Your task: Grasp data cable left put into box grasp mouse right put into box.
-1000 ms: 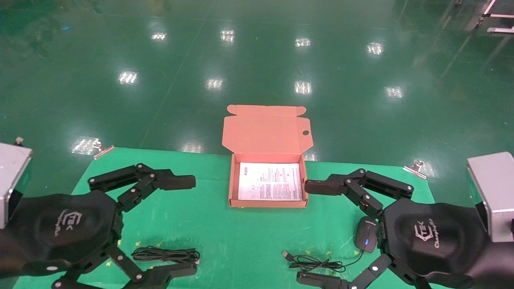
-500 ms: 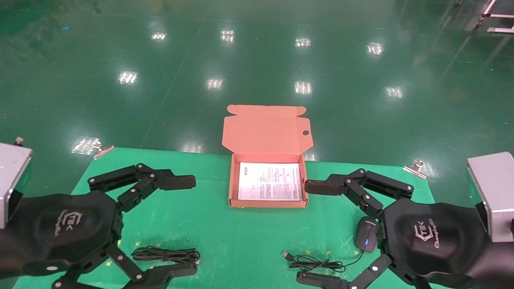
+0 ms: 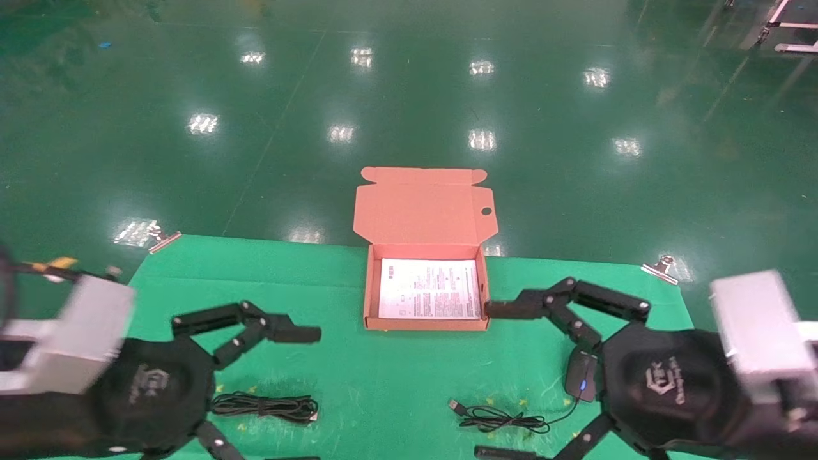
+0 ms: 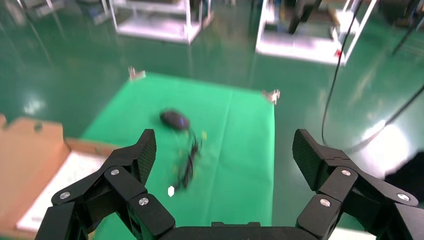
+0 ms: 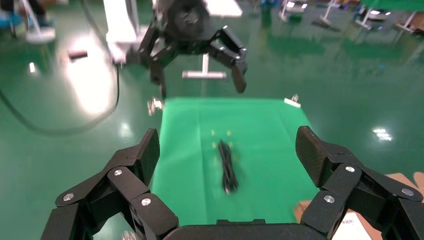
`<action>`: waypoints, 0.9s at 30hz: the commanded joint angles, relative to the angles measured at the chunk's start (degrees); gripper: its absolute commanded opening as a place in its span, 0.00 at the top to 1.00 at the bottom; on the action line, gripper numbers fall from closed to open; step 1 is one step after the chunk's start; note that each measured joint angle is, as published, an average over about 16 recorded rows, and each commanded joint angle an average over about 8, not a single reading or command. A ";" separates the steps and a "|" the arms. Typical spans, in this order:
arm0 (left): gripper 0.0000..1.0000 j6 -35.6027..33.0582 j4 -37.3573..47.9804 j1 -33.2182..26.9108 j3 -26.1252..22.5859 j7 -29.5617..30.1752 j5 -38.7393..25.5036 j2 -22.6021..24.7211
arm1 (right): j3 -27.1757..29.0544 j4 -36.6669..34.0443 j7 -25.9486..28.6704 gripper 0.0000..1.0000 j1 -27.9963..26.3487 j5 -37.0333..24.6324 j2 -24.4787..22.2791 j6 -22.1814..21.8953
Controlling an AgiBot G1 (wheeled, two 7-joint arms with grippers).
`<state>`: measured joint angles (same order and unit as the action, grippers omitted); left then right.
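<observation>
Counter (image 3: 396, 377) covered in green cloth, two metal clips at its far corners.

Box (image 3: 426, 318) sits at centre of the far half, lid hinged open and leaning away, round hole near the lid's right edge. White printed sheet (image 3: 429, 289) lies flat inside; nothing else visible in the box.

Data cable (image 3: 264, 406): narrow black bundle lying flat on the cloth, near-left of the box, well apart from it. Also seen in the right wrist view (image 5: 228, 167).

Mouse (image 3: 581, 377): on the cloth at near right, blue light showing, partly hidden by the right arm. Its thin cord (image 3: 505, 420) trails left in a loose tangle to a USB plug. Seen blurred in the left wrist view (image 4: 174, 119).

Left pincer (image 3: 291, 396): above the cloth at near left, fingers spread wide apart, holding nothing; the cable lies between the two fingers in the head view. Contact not seen.

Right pincer (image 3: 495, 382): near right, fingers spread wide, holding nothing. Far fingertip lines up with the box's near-right corner in the head view, but is well above it; not touching.
</observation>
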<state>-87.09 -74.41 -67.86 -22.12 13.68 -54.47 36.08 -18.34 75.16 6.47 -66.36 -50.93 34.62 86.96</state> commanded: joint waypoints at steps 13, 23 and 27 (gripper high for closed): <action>0.00 -2.91 -0.43 -13.58 -13.59 4.47 -22.47 6.52 | -10.79 2.11 -12.52 0.00 -12.93 -24.37 2.77 2.05; 0.00 -1.75 -0.09 -18.91 -23.60 5.40 -37.16 11.33 | -19.41 2.17 -19.52 0.00 -17.06 -40.00 7.04 -0.31; 0.00 -0.60 0.22 -19.36 -26.38 5.92 -42.90 13.09 | -21.62 1.99 -20.40 0.00 -16.79 -44.97 8.68 -2.04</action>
<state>-87.41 -73.61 -86.83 -48.00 19.61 -96.71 49.04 -39.54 77.08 -13.50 -82.79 -95.33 43.11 84.67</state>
